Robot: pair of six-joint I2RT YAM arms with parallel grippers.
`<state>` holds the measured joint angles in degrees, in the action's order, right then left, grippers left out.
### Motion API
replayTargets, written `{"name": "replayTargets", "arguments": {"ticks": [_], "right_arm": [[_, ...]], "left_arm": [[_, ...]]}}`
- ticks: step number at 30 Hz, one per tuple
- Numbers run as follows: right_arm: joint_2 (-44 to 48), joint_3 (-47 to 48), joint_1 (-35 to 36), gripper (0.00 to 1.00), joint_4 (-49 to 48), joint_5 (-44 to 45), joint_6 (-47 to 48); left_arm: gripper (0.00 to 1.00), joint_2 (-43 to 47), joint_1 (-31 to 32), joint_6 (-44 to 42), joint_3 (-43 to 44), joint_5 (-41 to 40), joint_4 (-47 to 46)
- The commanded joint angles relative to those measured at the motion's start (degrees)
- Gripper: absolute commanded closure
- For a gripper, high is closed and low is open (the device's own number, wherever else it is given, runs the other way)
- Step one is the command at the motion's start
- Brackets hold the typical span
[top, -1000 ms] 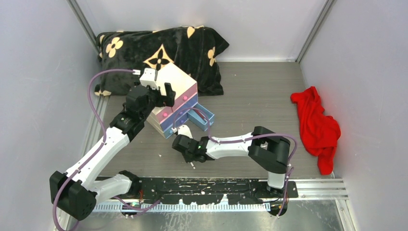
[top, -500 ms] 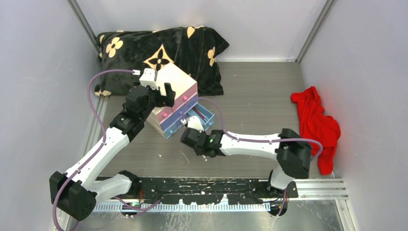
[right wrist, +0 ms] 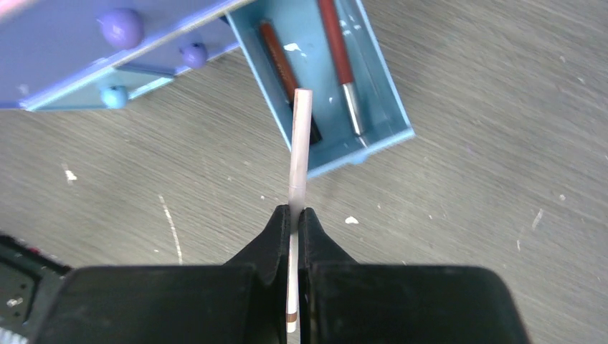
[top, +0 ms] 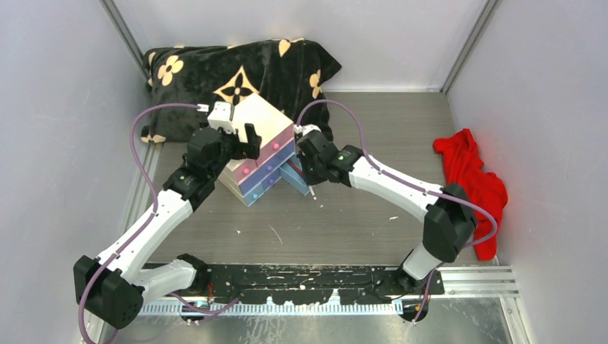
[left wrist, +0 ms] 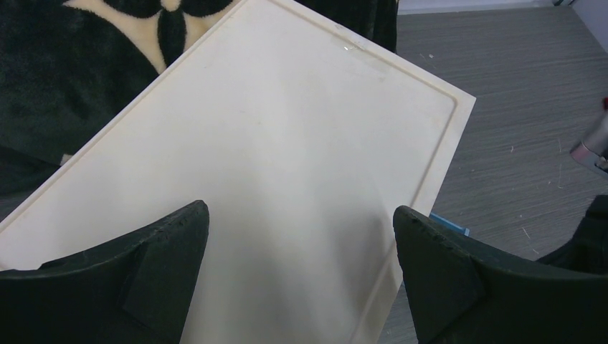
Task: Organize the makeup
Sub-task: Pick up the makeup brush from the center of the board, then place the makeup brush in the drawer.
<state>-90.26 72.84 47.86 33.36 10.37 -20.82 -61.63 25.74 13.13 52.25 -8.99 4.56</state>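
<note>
My right gripper is shut on a thin white pencil and holds it above the floor, its tip over the open blue drawer. Two red-brown pencils lie in that drawer. In the top view the right gripper hangs just right of the cream box, over the pulled-out blue drawer. My left gripper is open, its fingers spread over the cream box top; it shows at the box's left side in the top view. Other makeup is out of view.
A black pillow with cream flowers lies behind the box. A red cloth lies at the right wall. Purple drawer fronts with round knobs show above the blue drawer. Grey walls close in both sides.
My right arm has swung up and to the right with the white pencil, from the floor in front of the box to above the open blue drawer. The left arm has not moved.
</note>
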Motion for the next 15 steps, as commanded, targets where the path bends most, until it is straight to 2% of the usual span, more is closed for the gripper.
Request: {"name": "replayTargets", "arguments": {"ticks": [1, 4, 8, 15], "right_arm": [[-4.3, 9.0, -3.0, 0.96, 1.6, -11.7, 4.4], [-8.4, 14.9, -5.4, 0.96, 5.5, -17.1, 5.8], [-12.5, 20.6, -7.8, 0.96, 11.1, -19.4, 7.4], [-13.2, 19.2, -9.7, 0.96, 11.6, -23.1, 7.6]], "left_arm": [[0.01, -0.4, -0.4, 2.2, -0.4, 1.4, 7.9], [0.01, -0.4, -0.4, 2.3, -0.2, 1.2, 7.7], [0.01, -0.7, -0.4, 2.4, -0.3, 0.8, 7.4], [0.0, -1.4, -0.4, 2.3, 0.0, 1.1, 7.1]]}}
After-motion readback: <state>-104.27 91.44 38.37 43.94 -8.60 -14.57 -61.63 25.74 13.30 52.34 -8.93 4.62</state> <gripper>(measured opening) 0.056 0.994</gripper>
